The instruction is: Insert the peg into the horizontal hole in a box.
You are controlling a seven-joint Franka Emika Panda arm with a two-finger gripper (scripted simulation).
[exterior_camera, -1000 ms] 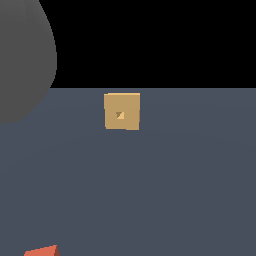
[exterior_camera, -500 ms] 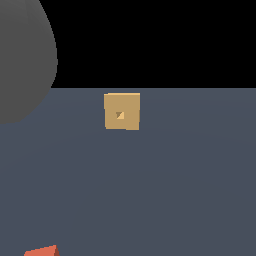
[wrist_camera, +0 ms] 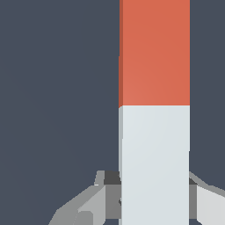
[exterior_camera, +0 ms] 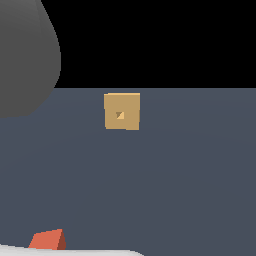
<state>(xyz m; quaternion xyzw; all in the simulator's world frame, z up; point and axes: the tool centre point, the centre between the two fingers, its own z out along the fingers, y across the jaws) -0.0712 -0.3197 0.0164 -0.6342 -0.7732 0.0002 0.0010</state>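
Orange-red-and-whitish square peg (wrist_camera: 154,110), ends cut off, pinched at its pale half in my closed gripper (wrist_camera: 154,197); tan box (exterior_camera: 122,111) near far edge.

peg (wrist_camera: 154,110): smooth, matt | box (exterior_camera: 122,111): matt, flat tan, maybe wood | hand (wrist_camera: 149,202): dull grey, metal-like

- The arm (exterior_camera: 22,55) shows in the exterior view as a large, smooth, rounded dark grey bulk, without visible markings.
- The gripper (wrist_camera: 154,206) is matte grey, with angular, faceted fingers (wrist_camera: 88,206) and a darker grey block between them.
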